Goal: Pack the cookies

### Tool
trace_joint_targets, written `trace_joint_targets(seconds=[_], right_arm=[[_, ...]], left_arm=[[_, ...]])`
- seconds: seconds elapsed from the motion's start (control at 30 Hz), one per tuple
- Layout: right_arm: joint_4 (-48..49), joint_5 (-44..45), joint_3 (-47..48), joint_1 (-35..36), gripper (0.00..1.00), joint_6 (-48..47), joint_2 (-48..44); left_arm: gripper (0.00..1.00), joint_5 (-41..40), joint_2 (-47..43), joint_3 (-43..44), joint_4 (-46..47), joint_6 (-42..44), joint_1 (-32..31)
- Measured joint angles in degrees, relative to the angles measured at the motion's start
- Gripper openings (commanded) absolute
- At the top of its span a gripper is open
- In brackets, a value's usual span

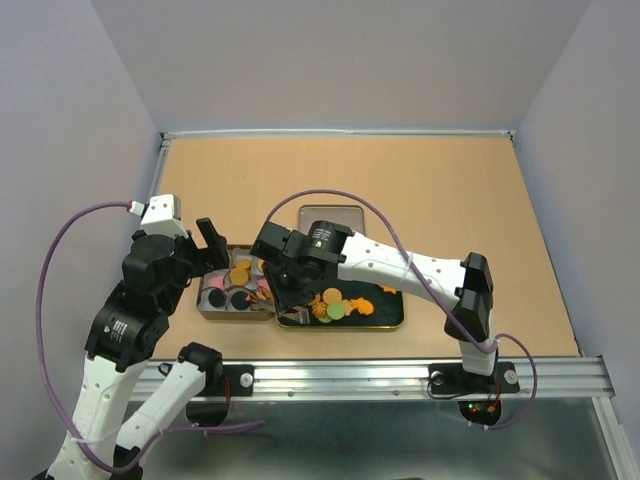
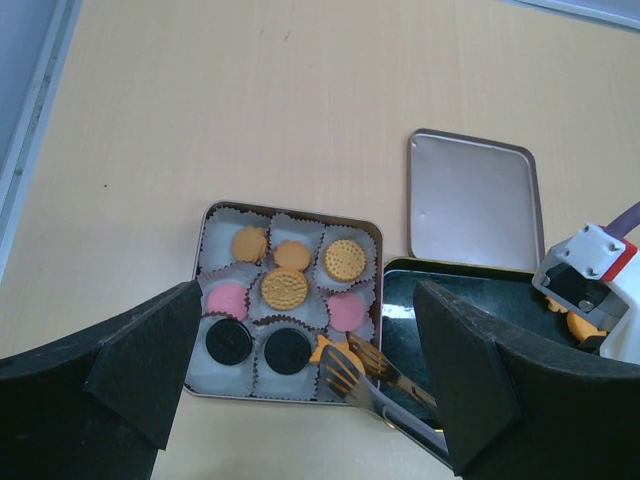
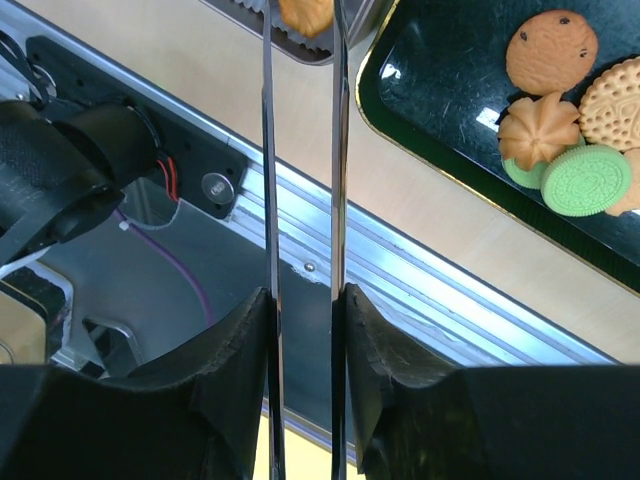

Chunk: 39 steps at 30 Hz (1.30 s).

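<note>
— What did the right tool [image 3: 305, 297] have?
— We found it clamped on the tongs [image 3: 268, 180], both blades squeezed between its fingers. An orange cookie [image 3: 305, 12] sat between the blade tips, at the near right corner cup [image 2: 318, 385] of the tin [image 2: 290, 204]. We could not tell whether it rested in the cup or hung just above it.
— And the left tool [image 2: 308, 300]?
— Its jaws stood wide apart with nothing in them, hovering over the tin.
— Where were the other cookies [image 2: 284, 289]?
— We saw some packed in the tin's paper cups. Orange and tan ones filled the far row, a pink one [image 2: 228, 299] lay on either side of a tan one in the middle, and two black ones [image 2: 229, 342] sat in the near row. More lay loose in the dark tray [image 2: 398, 325] just beside the tin on the right. Among them were a green one [image 3: 586, 180], a flower-shaped one [image 3: 538, 130] and a brown one [image 3: 551, 52].
— Anything else on the bench [image 2: 300, 100]?
— A silver lid [image 2: 475, 200] lay flat just behind the tray.
</note>
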Motion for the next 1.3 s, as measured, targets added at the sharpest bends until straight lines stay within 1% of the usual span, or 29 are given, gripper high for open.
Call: trace_joint_targets(seconds=[0.13, 0.23, 0.33, 0.47, 0.83, 0.93, 1.1, 1.2, 1.3], right_arm=[[0.6, 0.0, -0.6, 0.0, 0.33, -0.4, 0.0], [1.0, 0.0, -0.9, 0.0, 0.37, -0.4, 0.0], [1.4, 0.0, -1.5, 0.0, 0.45, -0.4, -0.2], [1.4, 0.1, -2.5, 0.0, 0.51, -0.4, -1.1], [1.2, 1.9, -5.9, 0.0, 0.52, 0.1, -7.1], [1.0, 3.4, -6.4, 0.0, 0.52, 0.5, -8.3], [-0.5, 9.0, -6.5, -0.1, 0.53, 1.4, -12.3], [-0.9, 11.9, -9.2, -1.8, 0.52, 1.6, -17.4], [-2.1, 13.6, -11.8, -6.4, 0.52, 1.1, -21.7]], left_arm=[[0.99, 0.0, 0.0, 0.0, 0.0, 0.0, 0.0], [0.99, 0.0, 0.0, 0.0, 0.0, 0.0, 0.0], [0.99, 0.0, 0.0, 0.0, 0.0, 0.0, 0.0], [0.99, 0.0, 0.1, 0.0, 0.0, 0.0, 0.0], [0.99, 0.0, 1.4, 0.5, 0.0, -0.1, 0.0], [0.99, 0.0, 1.8, 1.2, 0.0, -0.3, 0.0], [0.99, 0.1, 2.1, 2.7, 0.0, -0.9, 0.0], [0.99, 0.1, 2.2, 3.5, 0.0, -1.4, 0.0], [0.99, 0.3, 2.6, 4.2, 0.0, -1.9, 0.0]])
